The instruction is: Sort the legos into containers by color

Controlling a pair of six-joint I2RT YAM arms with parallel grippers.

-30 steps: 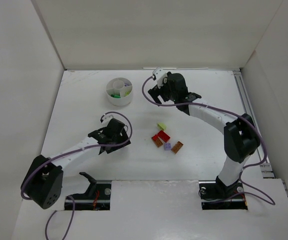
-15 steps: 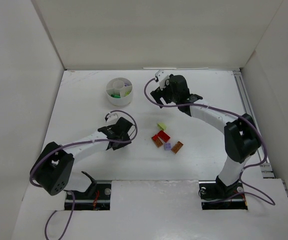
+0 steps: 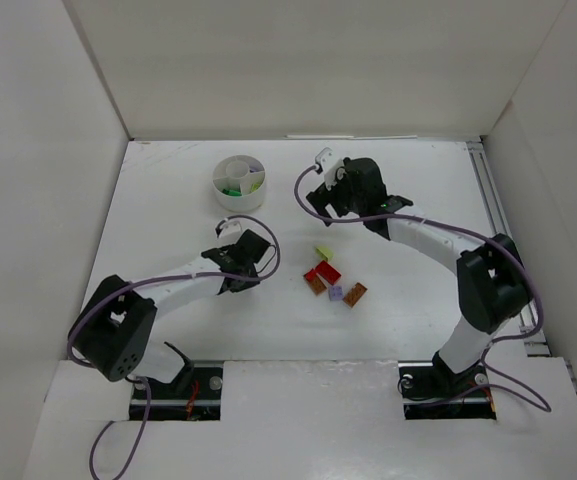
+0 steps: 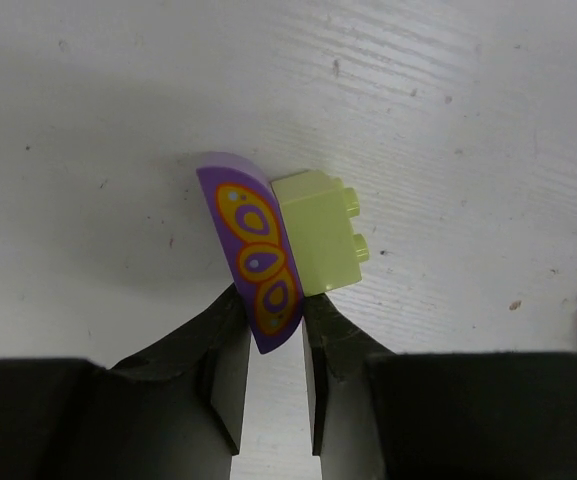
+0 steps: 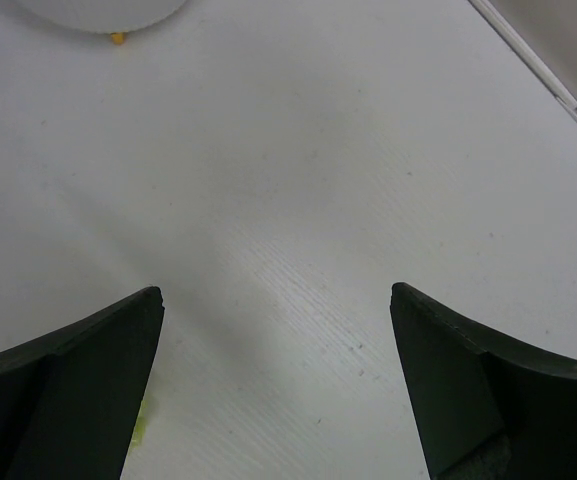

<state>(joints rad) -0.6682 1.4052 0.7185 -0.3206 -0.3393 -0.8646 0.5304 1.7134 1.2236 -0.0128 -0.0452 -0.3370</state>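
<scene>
**Pinching a purple brick for the lift**

Gripping is the step in hand. The left gripper (image 4: 273, 312) has its jaws pinching the lower end of a curved purple brick (image 4: 251, 240) printed with orange ovals, one pad against each side. The brick lies on the desk (image 4: 448, 110), and a pale yellow-green brick (image 4: 318, 232) sits flush against its right flank.

The next move probably calls for a straight lift, with the joined neighbour coming along. After that comes a carry to the right gripper, before any to the white dish (image 3: 239, 183) at the far left of the desk. Green and yellow-green pieces show in its wedges; which wedge should take purple I cannot tell.

The right gripper (image 5: 276, 300) hangs over bare desk near the dish, jaws spread wide and holding nothing. A loose cluster (image 3: 330, 277) of red, orange-brown, lilac and yellow-green bricks lies between the arms.
</scene>
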